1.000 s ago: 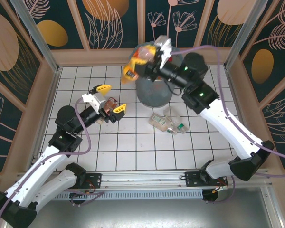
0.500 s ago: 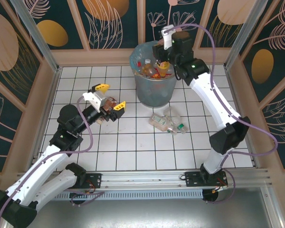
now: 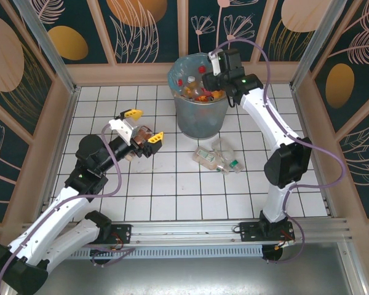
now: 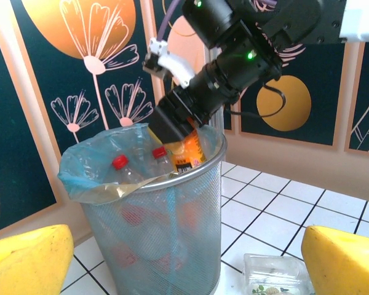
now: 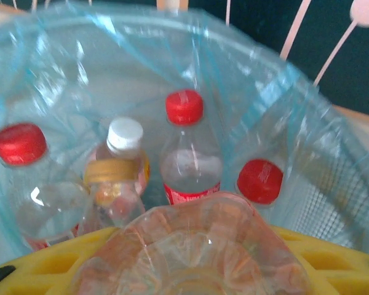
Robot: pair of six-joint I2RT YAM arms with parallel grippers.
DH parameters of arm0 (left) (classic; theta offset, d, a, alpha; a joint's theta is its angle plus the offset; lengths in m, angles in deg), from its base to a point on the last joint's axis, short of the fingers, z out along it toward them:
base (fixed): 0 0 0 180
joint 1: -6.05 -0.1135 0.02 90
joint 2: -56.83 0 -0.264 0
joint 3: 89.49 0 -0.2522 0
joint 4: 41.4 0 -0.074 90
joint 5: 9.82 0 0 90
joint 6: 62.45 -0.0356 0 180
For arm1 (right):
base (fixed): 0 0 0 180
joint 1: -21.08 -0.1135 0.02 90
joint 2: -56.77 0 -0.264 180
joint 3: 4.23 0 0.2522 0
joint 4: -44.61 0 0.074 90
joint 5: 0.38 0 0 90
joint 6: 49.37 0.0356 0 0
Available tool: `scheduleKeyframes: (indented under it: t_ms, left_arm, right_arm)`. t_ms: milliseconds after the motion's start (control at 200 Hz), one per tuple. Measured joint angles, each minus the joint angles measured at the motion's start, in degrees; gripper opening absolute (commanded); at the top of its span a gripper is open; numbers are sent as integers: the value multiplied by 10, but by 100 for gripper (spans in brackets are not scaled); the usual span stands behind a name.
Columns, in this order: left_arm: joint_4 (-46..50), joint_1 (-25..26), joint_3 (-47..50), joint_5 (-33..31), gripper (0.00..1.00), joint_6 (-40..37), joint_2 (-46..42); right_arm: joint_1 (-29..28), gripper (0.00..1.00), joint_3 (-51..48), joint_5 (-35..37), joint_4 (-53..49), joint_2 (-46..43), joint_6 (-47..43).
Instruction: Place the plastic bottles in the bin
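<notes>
The bin (image 3: 200, 117) is a grey mesh basket with a light-blue bag, standing at the back of the tiled floor. Several plastic bottles stand inside it, red-capped (image 5: 184, 107) and white-capped (image 5: 124, 134). My right gripper (image 3: 212, 85) hangs over the bin's mouth, shut on an orange-labelled bottle (image 4: 188, 150) whose clear base (image 5: 190, 246) sits between its yellow fingers (image 5: 24, 270). A clear plastic box and a green-capped clear bottle lie on the tiles in front of the bin. My left gripper (image 3: 144, 127) is open and empty, left of the bin.
Wooden walls with dark flowered panels (image 3: 141, 24) close in the floor on three sides, just behind the bin. The right arm's purple cable (image 3: 258, 61) loops above the bin. Open tiles (image 3: 172, 190) lie between the arm bases and the loose box and bottle.
The right arm has come down over the bin, bringing its bottle from high above down into the bin's mouth. The left arm has barely moved.
</notes>
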Motion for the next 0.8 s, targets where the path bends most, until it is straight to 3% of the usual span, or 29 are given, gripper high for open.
scheduleKeyframes:
  t_ms: [220,510,596,801]
  left_arm:
    - [2,0,0,0,95,0,4]
    - [9,0,0,0,95,0,5]
    - [12,0,0,-2,95,-1,5]
    - [15,0,0,-11,95,-5,3]
  right_arm:
    - [5,74,-55,-39,40,-1,-10]
    - [5,82,-34,-71,51,-15,-10]
    - [5,78,3,-74,50,-15,-4]
    - [5,42,82,-90,49,-14,18]
